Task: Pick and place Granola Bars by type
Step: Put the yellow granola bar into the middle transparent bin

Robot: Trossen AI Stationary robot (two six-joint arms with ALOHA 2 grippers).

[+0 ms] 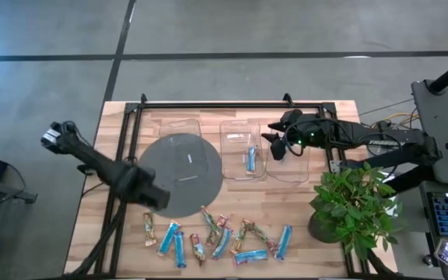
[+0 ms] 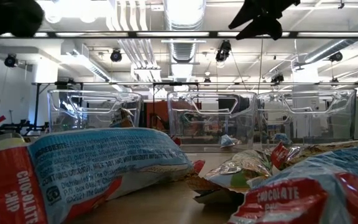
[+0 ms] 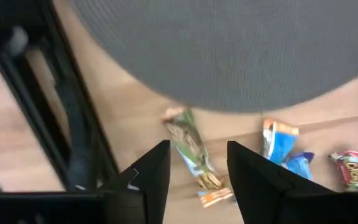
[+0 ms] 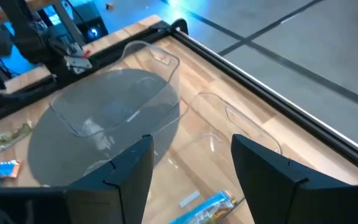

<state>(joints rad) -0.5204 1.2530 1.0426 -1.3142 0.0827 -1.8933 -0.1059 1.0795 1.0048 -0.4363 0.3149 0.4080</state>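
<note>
Fingers spread and empty on both arms.

From above: left gripper [image 1: 155,199] low over the near edge of the grey round mat [image 1: 181,173], just above the leftmost multicoloured bar [image 1: 148,229] of the Granola Bars [image 1: 216,237], which lie strewn in a row along the near edge of the table [image 1: 341,241]. Likely positioned there to start on the end of the row. Right gripper [image 1: 274,146] poised between the middle bin [image 1: 243,152] and the right bin [image 1: 294,159], holding nothing; one blue bar [image 1: 250,159] already lying in the middle bin, so probably the drop spot for the blue type. Left bin [image 1: 176,128] seemingly bare. Potted plant [image 1: 356,204] standing at the right corner, clear of the work.

At table height: blue wrapper [image 2: 104,168] looming close, red-and-tan wrappers to either side, three clear bins lined up behind. Right gripper visible only as a dark shape high above the bins.

Past the left wrist: fingers [image 3: 151,180] set wide apart, framing the tan-green bar [image 3: 191,152] on bare wood just off the mat's rim; blue bar [image 3: 278,140] and a red-ended one [image 3: 353,171] lying farther along. Looks lined up for a descent, not yet touching.

Past the right wrist: fingers [image 4: 129,174] parted wide, nothing between them; blue bar [image 4: 210,205] resting below on the bin floor, consistent with a bar set down there.
</note>
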